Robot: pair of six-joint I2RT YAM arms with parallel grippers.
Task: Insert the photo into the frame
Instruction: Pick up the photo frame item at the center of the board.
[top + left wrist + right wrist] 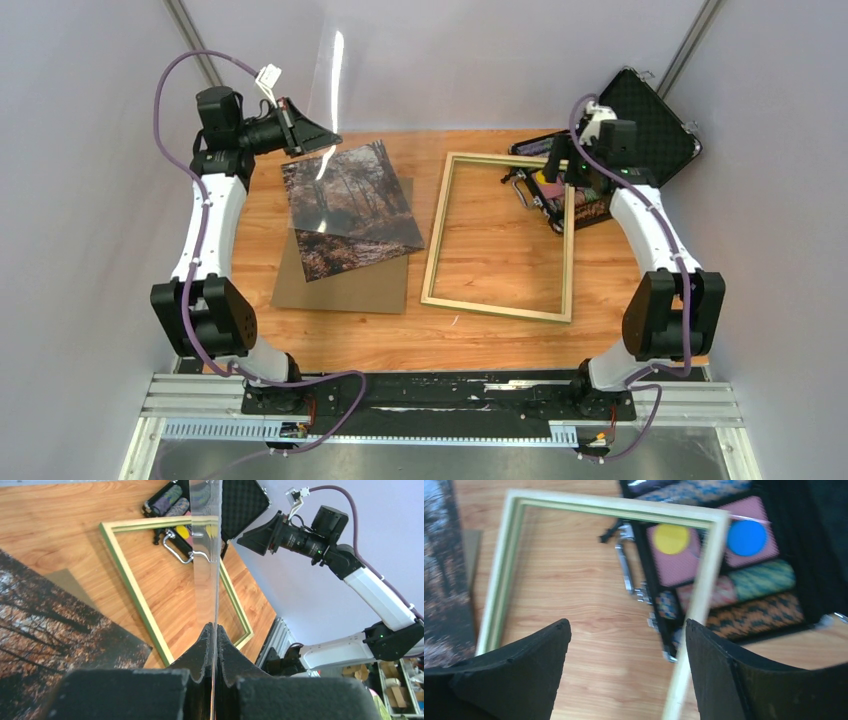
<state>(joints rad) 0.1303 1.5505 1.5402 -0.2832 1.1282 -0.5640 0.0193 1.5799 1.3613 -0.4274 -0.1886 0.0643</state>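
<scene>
Left hand (214,630) pinches clear pane (206,555) upright over photo (350,210), which lies flat on backing board (340,285), counter left. Frame (437,240) just right, long axis near-far. Right hand (629,645) wide, empty, over its far-right corner.

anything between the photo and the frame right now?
Nothing lies between photo and frame. But the left fingers are shut on a clear pane hanging over the photo, and the frame's far right corner overlaps the case.
</scene>
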